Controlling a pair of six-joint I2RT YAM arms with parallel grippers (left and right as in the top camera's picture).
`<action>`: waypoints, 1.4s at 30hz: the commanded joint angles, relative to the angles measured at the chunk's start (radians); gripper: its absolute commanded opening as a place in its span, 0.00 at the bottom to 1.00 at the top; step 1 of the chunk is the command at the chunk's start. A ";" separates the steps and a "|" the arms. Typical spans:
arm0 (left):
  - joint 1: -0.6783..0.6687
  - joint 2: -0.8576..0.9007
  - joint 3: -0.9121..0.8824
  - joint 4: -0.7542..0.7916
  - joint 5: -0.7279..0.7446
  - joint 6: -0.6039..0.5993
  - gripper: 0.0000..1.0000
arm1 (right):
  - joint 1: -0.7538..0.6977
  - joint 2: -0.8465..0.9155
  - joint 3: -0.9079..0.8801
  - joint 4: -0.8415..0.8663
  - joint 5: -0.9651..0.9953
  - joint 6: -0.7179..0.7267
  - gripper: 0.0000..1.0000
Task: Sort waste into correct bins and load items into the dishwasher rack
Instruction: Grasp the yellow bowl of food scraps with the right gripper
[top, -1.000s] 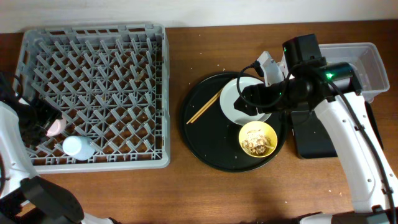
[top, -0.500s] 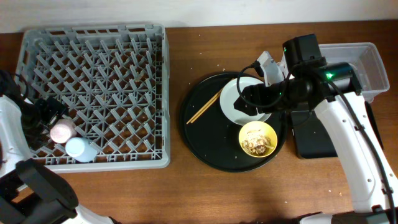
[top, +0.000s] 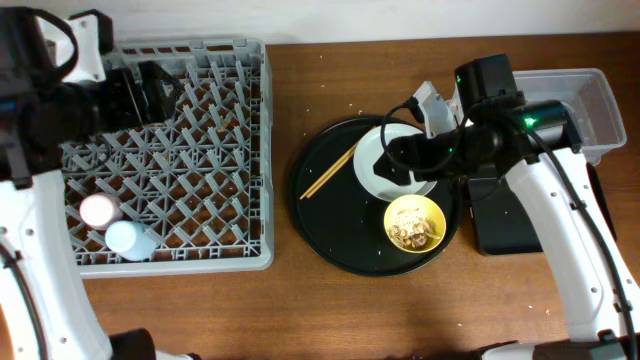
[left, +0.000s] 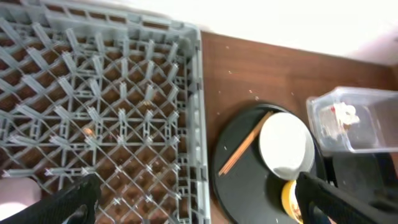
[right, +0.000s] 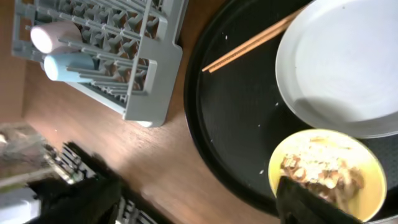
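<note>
At the left of the table (top: 290, 310): the dishwasher rack (top: 262, 160). Holds the pink cup (top: 100, 210) and the blue cup (top: 128, 240) just beside each other, in the corner at lower left of the overhead view.

Right of the rack and apart from it: the round black tray (top: 330, 235). Carries the remaining items.
- In the tray's upper right part: the plate (top: 372, 150). Lies flat.
- Left of the plate: the chopsticks (top: 330, 172). Lie together at a slant, upper ends at the plate's left rim.
- Just below the plate in the overhead view: the yellow bowl (top: 391, 222). Stands upright and contains the food scraps (top: 415, 228).

At the far right of the table, well apart from the rack: the clear tub (top: 600, 110). Shows a blurred white napkin (left: 343, 115) inside in the left wrist view.

Just right of the round tray, below the tub: the black rectangular tray (top: 495, 232). Lies partly hidden under the right arm.

Above the rack's upper left part: the left gripper (top: 165, 85). Hangs with fingers (left: 74, 202) spread wide and nothing between them.

Above the plate: the right gripper (top: 400, 155). Hangs with fingers (right: 311, 202) wide apart at the lower corners of its wrist view, grasping nothing.
</note>
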 joint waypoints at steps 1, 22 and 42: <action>-0.024 -0.001 0.004 -0.065 0.000 0.023 0.99 | 0.007 -0.019 0.004 0.003 0.006 0.005 0.99; -0.263 -0.215 0.004 -0.198 -0.266 0.067 0.99 | 0.306 -0.020 -0.128 0.021 0.697 0.327 0.86; -0.263 -0.215 0.003 -0.214 -0.263 0.068 0.99 | 0.286 0.134 -0.564 0.435 0.490 0.260 0.04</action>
